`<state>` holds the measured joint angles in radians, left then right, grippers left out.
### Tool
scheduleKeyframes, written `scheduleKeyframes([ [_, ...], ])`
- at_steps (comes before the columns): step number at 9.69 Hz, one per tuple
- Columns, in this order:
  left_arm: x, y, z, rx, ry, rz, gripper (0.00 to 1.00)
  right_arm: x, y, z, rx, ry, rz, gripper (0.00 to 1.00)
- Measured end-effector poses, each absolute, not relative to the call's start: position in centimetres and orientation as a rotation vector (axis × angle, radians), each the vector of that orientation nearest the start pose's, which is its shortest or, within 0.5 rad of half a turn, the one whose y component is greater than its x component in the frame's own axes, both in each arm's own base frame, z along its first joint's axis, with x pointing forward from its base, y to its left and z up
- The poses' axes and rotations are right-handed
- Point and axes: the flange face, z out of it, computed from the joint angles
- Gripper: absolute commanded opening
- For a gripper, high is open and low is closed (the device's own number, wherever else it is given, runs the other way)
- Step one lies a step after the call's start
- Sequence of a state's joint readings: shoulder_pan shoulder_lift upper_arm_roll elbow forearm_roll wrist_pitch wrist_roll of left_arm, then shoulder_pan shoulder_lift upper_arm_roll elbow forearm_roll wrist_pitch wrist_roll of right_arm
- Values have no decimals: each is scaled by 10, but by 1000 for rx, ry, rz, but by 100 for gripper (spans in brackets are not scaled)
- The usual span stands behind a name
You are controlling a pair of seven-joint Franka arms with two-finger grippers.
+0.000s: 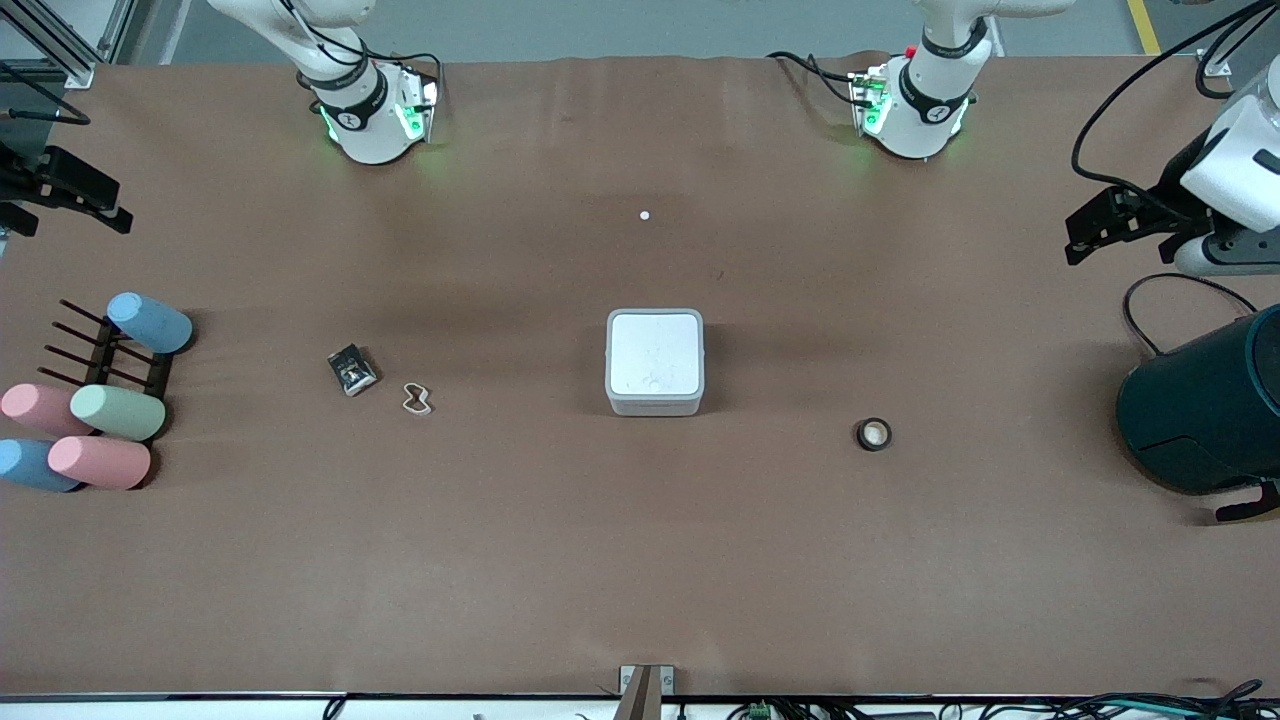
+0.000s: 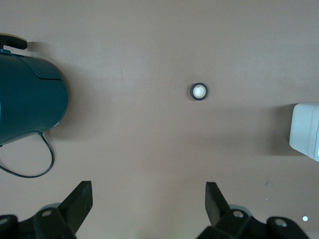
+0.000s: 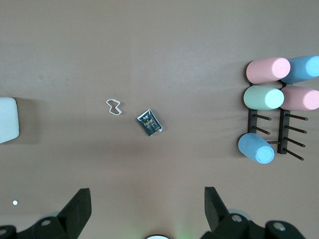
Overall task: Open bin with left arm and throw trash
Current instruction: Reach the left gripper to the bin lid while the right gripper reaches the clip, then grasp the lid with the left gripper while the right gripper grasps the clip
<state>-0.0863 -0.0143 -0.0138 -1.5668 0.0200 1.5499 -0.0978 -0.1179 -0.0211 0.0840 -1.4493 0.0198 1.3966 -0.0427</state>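
Note:
The white bin (image 1: 655, 362) stands mid-table with its lid shut; its edge shows in the left wrist view (image 2: 305, 132) and the right wrist view (image 3: 7, 119). The black ring (image 1: 874, 434) (image 2: 199, 91) lies toward the left arm's end of the table from the bin. The black foil packet (image 1: 352, 369) (image 3: 150, 122) and whitish loop (image 1: 416, 399) (image 3: 114, 107) lie toward the right arm's end. My left gripper (image 2: 148, 196) is open and empty, high over bare table. My right gripper (image 3: 147, 199) is open and empty, also high over bare table. Both grippers show in the front view.
A dark teal drum (image 1: 1200, 410) (image 2: 27, 97) with a cable stands at the left arm's end. Pastel cylinders on a black rack (image 1: 100, 410) (image 3: 279, 99) sit at the right arm's end. A small white dot (image 1: 645, 215) lies between the bases. Black gear overhangs both table ends.

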Motion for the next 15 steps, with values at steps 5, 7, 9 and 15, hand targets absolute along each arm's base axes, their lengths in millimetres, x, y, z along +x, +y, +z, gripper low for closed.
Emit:
scheduleKeyframes([
  [5,550,-77,630,-3121,72,12,79,540,-6,619,-3116,-41,157,100],
  [7,545,-155,601,-3100,282,117,11,558,9,532,-3110,-70,139,100],
  [9,542,-271,533,-3065,500,197,2,561,37,443,-3040,-70,109,100],
  [15,569,-448,345,-3202,441,-1,0,583,131,273,-3019,64,55,100],
])
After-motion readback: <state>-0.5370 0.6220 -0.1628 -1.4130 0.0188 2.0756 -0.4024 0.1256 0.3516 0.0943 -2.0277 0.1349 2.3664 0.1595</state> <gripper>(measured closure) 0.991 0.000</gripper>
